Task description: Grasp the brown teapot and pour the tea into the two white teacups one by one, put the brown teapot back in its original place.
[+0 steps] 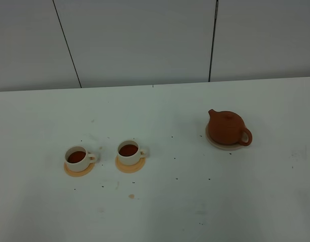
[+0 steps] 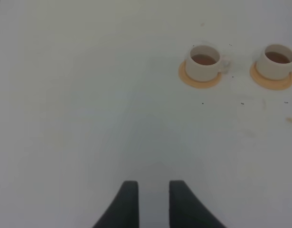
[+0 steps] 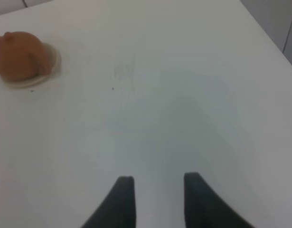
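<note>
From my seat I see the brown teapot [image 1: 227,127] sitting upright on its pale beige disc [image 1: 223,146] at the right side of the white surface [image 1: 160,206], lid on, spout toward the back left and loop handle toward the front right. My right claw [image 3: 157,192] hangs over bare surface well apart from it; in its wrist view the teapot [image 3: 18,55] sits far off near a corner of the frame, on the disc [image 3: 48,66]. The jaws stand parted with nothing between them, so that claw is released and empty.

My left claw [image 2: 149,197] is likewise released, its two dark fingers [image 2: 127,204] apart over plain surface, gripping nothing. The two white teacups [image 1: 105,153] stand well ahead of it on the left half of the surface, side by side but not touching, each on a small orange coaster [image 1: 78,170]. The wrist view shows the nearer cup [image 2: 204,62] and the farther cup [image 2: 277,61], both with their handles pointing the same way. Each holds dark reddish-brown tea [image 1: 127,149].

Nothing stands between either claw and its nearest object; the surface there is open. Small dark specks [image 1: 175,158] are scattered around the cups and toward the middle, and a faint orange-brown spot [image 1: 131,196] lies in front of the right-hand cup; it may be a drop of tea, but the view is too soft to tell. A grey panelled wall [image 1: 144,40] runs behind.
</note>
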Controlling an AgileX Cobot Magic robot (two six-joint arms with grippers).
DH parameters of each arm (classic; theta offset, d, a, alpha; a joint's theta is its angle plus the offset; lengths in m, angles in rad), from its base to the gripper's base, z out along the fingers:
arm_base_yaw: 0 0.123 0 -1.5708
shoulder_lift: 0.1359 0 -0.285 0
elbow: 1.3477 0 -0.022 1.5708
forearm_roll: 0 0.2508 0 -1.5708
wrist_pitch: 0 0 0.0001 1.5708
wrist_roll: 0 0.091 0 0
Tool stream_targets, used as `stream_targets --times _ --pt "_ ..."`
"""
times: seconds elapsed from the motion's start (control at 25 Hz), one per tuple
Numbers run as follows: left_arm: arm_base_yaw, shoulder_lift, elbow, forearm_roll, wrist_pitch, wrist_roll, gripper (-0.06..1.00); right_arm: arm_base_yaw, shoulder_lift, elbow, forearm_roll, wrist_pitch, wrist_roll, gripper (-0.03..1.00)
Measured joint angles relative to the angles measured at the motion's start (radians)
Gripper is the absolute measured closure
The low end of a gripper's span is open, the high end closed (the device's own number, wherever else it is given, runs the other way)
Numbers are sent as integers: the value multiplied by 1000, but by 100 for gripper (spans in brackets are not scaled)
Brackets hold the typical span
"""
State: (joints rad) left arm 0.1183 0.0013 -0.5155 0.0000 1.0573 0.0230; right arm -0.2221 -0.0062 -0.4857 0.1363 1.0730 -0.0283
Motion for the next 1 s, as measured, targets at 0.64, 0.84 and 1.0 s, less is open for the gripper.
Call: stream_targets --times 0.64,0.84,1.0 --pt "0 0 0 0 0 0 71 0 0 0 0 0 0 72" --pt "0 0 0 0 0 0 71 0 0 0 0 0 0 72" --pt "0 0 0 0 0 0 71 0 0 0 0 0 0 72"
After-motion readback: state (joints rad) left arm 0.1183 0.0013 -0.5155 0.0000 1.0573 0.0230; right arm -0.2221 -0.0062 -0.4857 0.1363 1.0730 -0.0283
